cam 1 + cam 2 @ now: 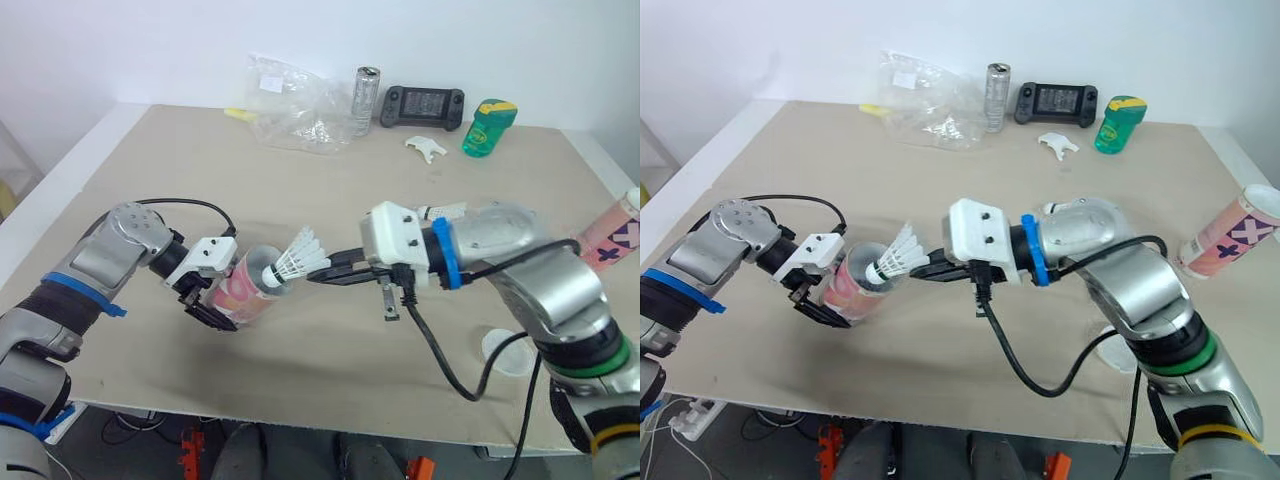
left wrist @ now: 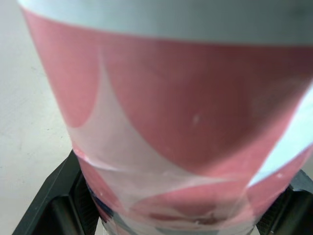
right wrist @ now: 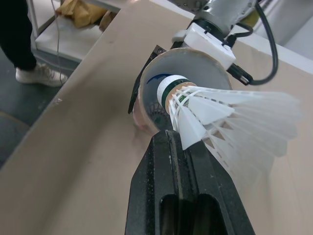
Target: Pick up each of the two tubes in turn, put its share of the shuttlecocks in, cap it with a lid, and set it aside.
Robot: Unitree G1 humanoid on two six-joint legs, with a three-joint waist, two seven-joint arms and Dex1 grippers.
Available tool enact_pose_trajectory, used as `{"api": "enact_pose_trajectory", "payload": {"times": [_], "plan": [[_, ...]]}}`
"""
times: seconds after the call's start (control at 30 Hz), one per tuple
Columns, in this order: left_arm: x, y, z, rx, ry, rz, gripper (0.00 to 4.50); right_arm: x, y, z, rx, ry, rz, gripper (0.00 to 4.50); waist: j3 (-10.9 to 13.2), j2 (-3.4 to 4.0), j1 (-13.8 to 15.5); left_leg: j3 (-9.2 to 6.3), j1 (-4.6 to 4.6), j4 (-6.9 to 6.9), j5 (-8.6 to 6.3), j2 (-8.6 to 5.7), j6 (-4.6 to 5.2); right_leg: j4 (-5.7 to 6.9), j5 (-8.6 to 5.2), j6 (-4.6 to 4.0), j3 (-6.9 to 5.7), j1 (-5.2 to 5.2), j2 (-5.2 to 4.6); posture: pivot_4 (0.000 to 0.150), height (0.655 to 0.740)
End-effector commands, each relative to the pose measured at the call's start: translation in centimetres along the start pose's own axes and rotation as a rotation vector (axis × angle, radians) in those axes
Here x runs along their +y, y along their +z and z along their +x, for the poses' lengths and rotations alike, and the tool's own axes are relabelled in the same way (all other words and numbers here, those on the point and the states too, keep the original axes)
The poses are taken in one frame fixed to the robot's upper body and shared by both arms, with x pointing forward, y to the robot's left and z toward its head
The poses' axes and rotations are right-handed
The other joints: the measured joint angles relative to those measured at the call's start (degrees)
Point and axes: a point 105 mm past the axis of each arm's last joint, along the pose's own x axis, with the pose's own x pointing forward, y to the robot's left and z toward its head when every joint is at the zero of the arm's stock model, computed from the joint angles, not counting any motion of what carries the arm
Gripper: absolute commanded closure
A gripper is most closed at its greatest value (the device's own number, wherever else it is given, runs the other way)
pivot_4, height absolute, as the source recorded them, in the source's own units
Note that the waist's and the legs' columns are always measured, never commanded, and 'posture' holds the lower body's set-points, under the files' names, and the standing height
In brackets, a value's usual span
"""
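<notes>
My left gripper [image 1: 224, 302] is shut on a pink-and-white tube [image 1: 250, 286], held tilted above the table with its open mouth facing right. In the left wrist view the tube [image 2: 186, 122] sits between the two black fingers [image 2: 54, 208]. My right gripper [image 1: 322, 272] is shut on a white shuttlecock [image 1: 293, 262] by its feathers. The shuttlecock's cork [image 3: 168, 88] is right at the tube's mouth [image 3: 195, 68]. A second pink tube [image 1: 612, 235] stands at the table's right edge. A clear lid [image 1: 505, 352] rests near the front right.
At the back of the table are a crumpled plastic bag [image 1: 290, 105], a silver can [image 1: 366, 100], a black game controller [image 1: 422, 106], a green bottle [image 1: 488, 127] and a small white piece [image 1: 426, 148]. Another shuttlecock [image 1: 442, 211] peeks out behind my right arm. A person's leg and shoe [image 3: 32, 73] stand beside the table.
</notes>
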Motion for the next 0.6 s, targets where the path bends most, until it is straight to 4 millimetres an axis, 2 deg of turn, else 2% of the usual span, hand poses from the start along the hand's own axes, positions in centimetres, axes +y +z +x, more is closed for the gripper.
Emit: {"api": "enact_pose_trajectory", "payload": {"times": [0.03,0.07,0.1,0.17,0.23,0.27,0.3,0.4,0.47,0.5,0.6], "plan": [[0.0,0.1,-0.2,0.000,0.015,0.004,0.88,-0.8,0.3,1.0,0.035,0.019,-0.046,4.45,0.00,0.00,0.05,-0.03,0.00,0.01,0.00,0.01,0.00,0.03,0.01,-0.04,-0.02,0.00,0.02,0.150,0.7394],[0.0,0.1,-0.2,-0.001,0.018,0.005,0.88,-1.0,0.3,1.1,0.041,0.024,-0.029,4.45,0.00,0.00,0.09,-0.03,0.00,0.01,0.00,0.01,0.00,0.08,0.00,-0.05,-0.02,-0.02,0.02,0.150,0.7394],[0.0,0.1,-0.2,-0.002,0.020,0.003,0.88,-1.1,0.4,1.1,0.038,0.028,-0.025,3.83,0.00,0.00,0.10,-0.03,0.00,0.02,0.01,0.01,-0.01,0.09,-0.01,-0.06,-0.02,-0.03,0.02,0.150,0.7394],[-0.1,0.1,-0.2,-0.001,0.022,-0.001,0.88,-1.3,1.2,0.9,0.007,0.031,-0.012,2.98,0.00,0.00,0.13,-0.03,-0.03,0.02,0.01,0.00,-0.01,0.09,0.02,-0.11,-0.02,-0.03,0.01,0.150,0.7394],[-0.2,0.0,-0.2,-0.001,0.020,-0.007,0.88,-1.3,2.5,-0.3,-0.059,0.037,0.036,2.03,0.00,0.00,0.13,-0.03,-0.06,0.01,0.00,0.00,-0.01,0.09,0.05,-0.18,-0.02,-0.05,0.00,0.150,0.7394],[-0.3,0.0,-0.2,-0.002,0.019,-0.008,0.88,-1.3,2.7,-0.7,-0.078,0.031,0.063,1.49,0.00,0.00,0.13,-0.05,-0.06,0.01,0.00,0.00,-0.01,0.09,0.04,-0.20,-0.03,-0.04,0.00,0.150,0.7394],[-0.3,0.0,-0.2,-0.002,0.019,-0.009,0.88,-1.3,2.4,-1.4,-0.072,0.022,0.086,1.14,0.00,0.00,0.14,-0.05,-0.07,0.00,0.00,0.00,-0.01,0.10,0.05,-0.21,-0.03,-0.05,0.00,0.150,0.7394],[-0.2,-0.1,-0.1,-0.005,0.028,-0.007,0.88,-2.0,0.0,-3.2,0.005,-0.096,0.144,1.14,-0.04,-0.06,0.22,-0.10,-0.09,0.00,0.00,-0.01,-0.01,0.10,0.03,-0.23,-0.07,-0.04,0.00,0.150,0.7394],[-0.3,-0.1,-0.1,-0.008,0.027,-0.009,0.88,-2.4,-1.9,-5.1,0.042,-0.215,0.211,1.14,-0.04,-0.08,0.21,-0.09,-0.09,0.01,0.00,-0.02,-0.01,0.10,0.03,-0.23,-0.07,-0.04,0.00,0.150,0.7394],[-0.4,-0.1,-0.1,-0.009,0.027,-0.011,0.88,-2.6,-2.9,-6.2,0.061,-0.277,0.246,1.14,-0.05,-0.09,0.25,-0.09,-0.09,0.01,0.00,-0.02,-0.01,0.10,0.03,-0.23,-0.07,-0.04,0.00,0.150,0.7394],[-0.4,-0.2,-0.1,-0.005,0.028,-0.015,0.88,-3.4,-7.0,-11.0,0.152,-0.562,0.357,1.14,-0.05,-0.10,0.24,-0.06,-0.09,0.01,0.00,-0.04,-0.01,0.10,0.03,-0.23,-0.04,-0.06,-0.01,0.150,0.7394]]}}
